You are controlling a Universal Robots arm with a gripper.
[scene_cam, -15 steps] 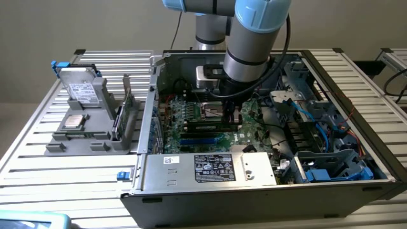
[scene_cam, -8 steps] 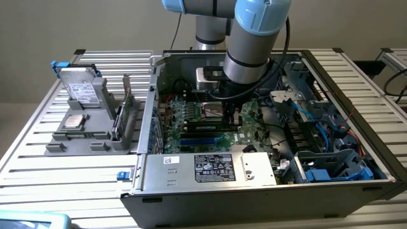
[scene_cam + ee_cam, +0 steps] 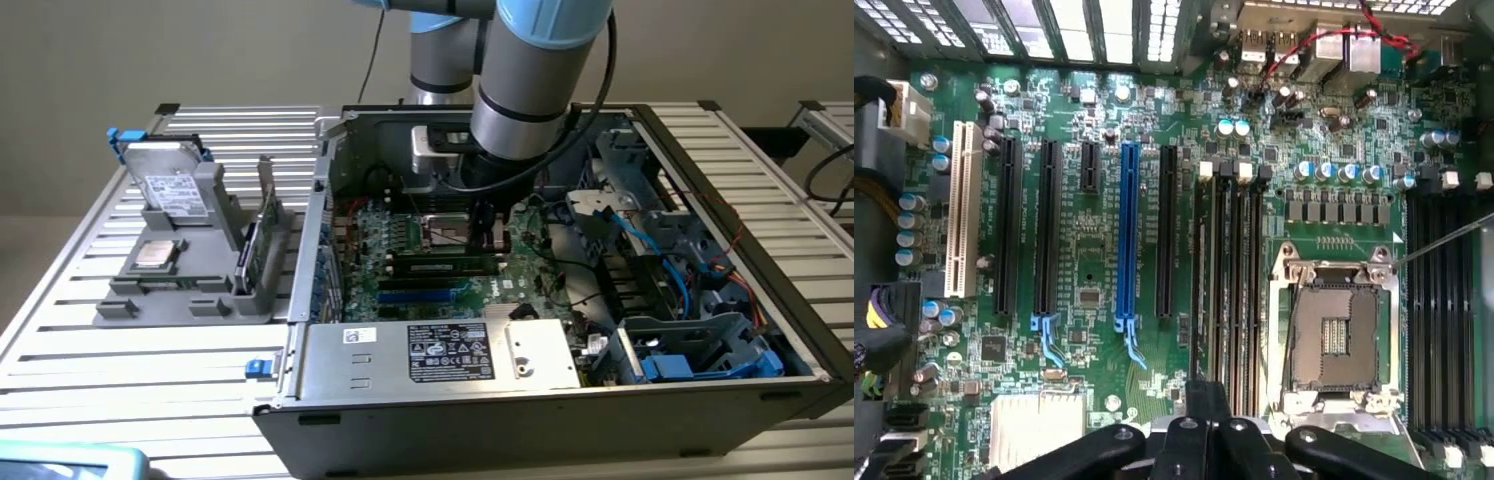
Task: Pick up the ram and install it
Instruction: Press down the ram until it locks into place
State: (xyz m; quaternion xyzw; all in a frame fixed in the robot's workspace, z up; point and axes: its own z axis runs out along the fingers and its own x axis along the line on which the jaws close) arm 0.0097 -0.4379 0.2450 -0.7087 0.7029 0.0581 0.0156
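Observation:
The ram (image 3: 447, 267) is a long dark stick with a white label. It stands in a slot of the motherboard (image 3: 400, 240) inside the open computer case (image 3: 534, 400). The wrist view shows the ram (image 3: 1206, 280) edge-on in the memory slot nearest the expansion slots. My gripper (image 3: 487, 235) reaches down into the case at the ram's end toward the exterior view's right. Its black fingers are shut together, and the gripper (image 3: 1206, 405) sits in line with that slot. I cannot tell whether the tips touch the ram.
Beside the memory slots lies the open CPU socket (image 3: 1339, 335). A power supply (image 3: 441, 352) fills the case's near side, and blue cables (image 3: 674, 270) run on the exterior view's right. A grey fixture (image 3: 187, 270) with a drive and upright cards stands outside the case.

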